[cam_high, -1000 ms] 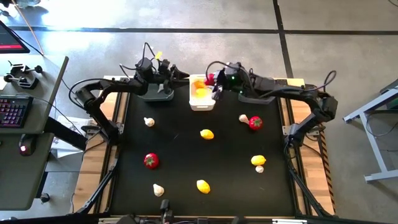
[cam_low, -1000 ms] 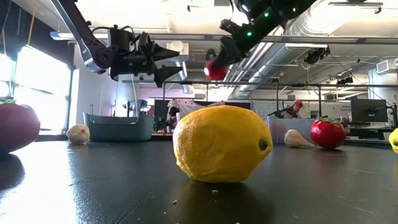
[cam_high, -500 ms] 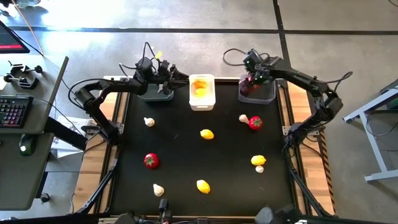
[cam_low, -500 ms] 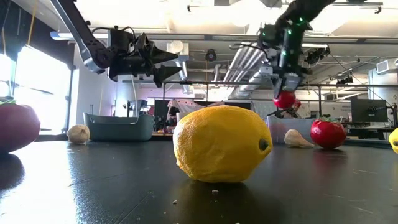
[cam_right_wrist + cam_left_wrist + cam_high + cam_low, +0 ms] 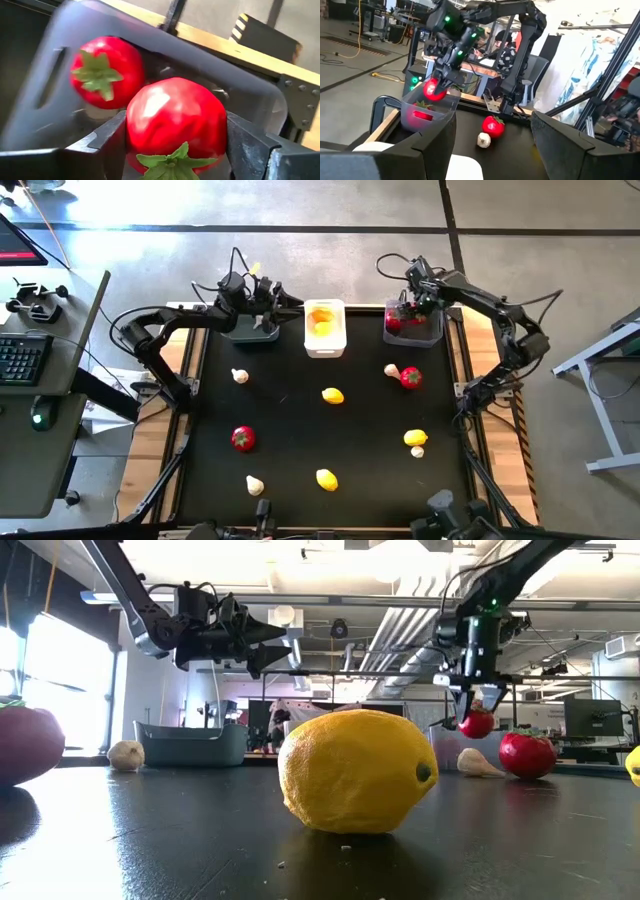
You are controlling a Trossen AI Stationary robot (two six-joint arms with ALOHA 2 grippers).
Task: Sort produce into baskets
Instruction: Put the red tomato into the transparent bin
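While right pincer [image 5: 176, 145] grips red tomato [image 5: 176, 120] over dark basket [image 5: 45, 95] — green top toward wrist; left pincer [image 5: 290, 302] wide.

Right hand [image 5: 411, 308] raised at far right, fingers clamped, left hand [image 5: 287, 301] hovering, fingers apart

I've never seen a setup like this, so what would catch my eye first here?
Probably the right gripper, holding a red tomato just above the grey basket at the table's far right, where another red one already lies. Then the yellow lemon looming right before the low camera, and the left gripper waiting open over the far-left basket.
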